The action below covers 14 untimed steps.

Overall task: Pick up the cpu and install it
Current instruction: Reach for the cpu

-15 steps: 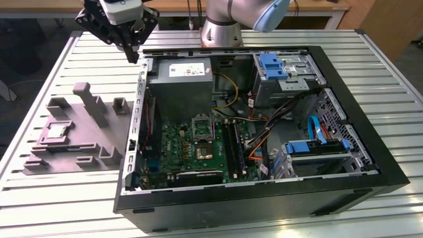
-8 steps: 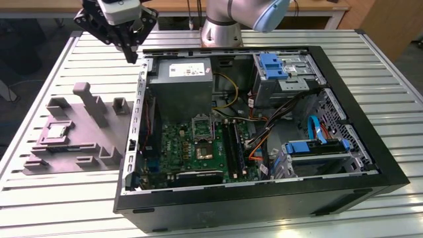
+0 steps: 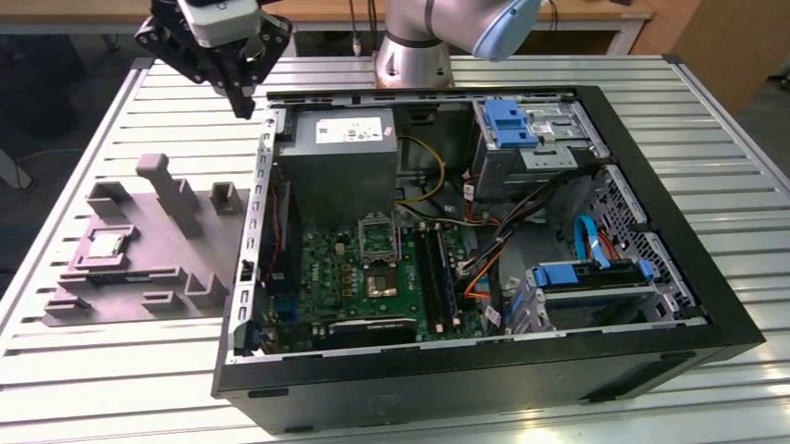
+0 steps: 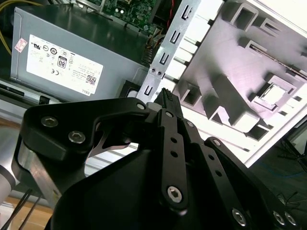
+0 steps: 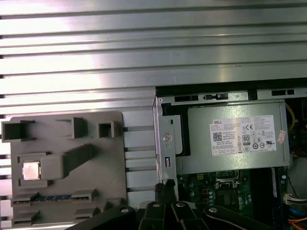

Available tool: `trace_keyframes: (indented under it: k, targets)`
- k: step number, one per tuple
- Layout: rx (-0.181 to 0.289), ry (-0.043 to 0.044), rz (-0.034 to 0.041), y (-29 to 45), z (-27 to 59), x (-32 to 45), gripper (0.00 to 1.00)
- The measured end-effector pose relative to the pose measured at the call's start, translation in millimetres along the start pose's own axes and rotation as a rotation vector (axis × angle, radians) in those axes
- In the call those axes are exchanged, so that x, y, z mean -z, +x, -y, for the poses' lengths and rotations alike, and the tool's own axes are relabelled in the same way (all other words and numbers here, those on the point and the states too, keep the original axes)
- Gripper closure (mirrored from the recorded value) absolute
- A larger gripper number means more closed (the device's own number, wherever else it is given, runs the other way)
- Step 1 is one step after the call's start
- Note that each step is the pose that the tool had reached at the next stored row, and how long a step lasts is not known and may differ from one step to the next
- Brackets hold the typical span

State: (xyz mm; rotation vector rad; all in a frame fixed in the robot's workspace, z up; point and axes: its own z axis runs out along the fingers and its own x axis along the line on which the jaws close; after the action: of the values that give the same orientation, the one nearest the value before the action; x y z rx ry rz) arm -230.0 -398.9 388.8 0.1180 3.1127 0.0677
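The cpu (image 3: pixel 105 243) sits in the holder (image 3: pixel 166 264) beside the case (image 3: pixel 432 388).

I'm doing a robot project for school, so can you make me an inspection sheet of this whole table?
Surface: slatted metal table, carrying a grey holder and an open computer case.
Job's things: cpu lies in the grey holder, outside the case; green motherboard sits inside the case.
Clutter: nothing seen.
Tool: tool shut, holding nothing, above the table by the case's corner, apart from the cpu.
Cables: yellow cable and blue cable inside the case.
Surroundings: wooden furniture behind the table.
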Motion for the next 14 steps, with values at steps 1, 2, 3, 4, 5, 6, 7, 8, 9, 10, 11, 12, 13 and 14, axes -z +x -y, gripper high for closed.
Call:
trace_keyframes:
  k: [1,2,3,4,5,6,7,8,9,10,11,12,13,14]
  targets:
    - [0.000,0.0000,-0.0001,0.3,0.0,0.0,0.89]
    - [0.000,0.0000,-0.0001,0.6,0.0,0.0,0.89]
    - [0.000,0.0000,0.0000,1.0,0.1,-0.1,0.89]
    - [0.000,0.0001,-0.0001,1.3,0.1,-0.1,0.89]
    - [0.000,0.0001,-0.0001,1.6,0.1,-0.1,0.89]
    - [0.000,0.0001,-0.0001,1.9,0.1,-0.1,0.89]
    - [0.000,0.0000,-0.0001,2.3,0.2,-0.2,0.89]
    - [0.000,0.0000,0.0000,2.6,0.2,-0.2,0.89]
    - [0.000,0.0000,-0.0001,2.9,0.2,-0.2,0.89]
    - [0.000,0.0001,-0.0001,3.2,0.3,-0.2,0.89]
    - [0.000,0.0000,-0.0001,3.6,0.3,-0.3,0.89]
    - [0.000,0.0000,-0.0001,4.0,0.3,-0.3,0.89]
    - [0.000,0.0000,-0.0001,4.3,0.3,-0.3,0.89]
    - [0.000,0.0000,0.0000,4.6,0.4,-0.4,0.89]
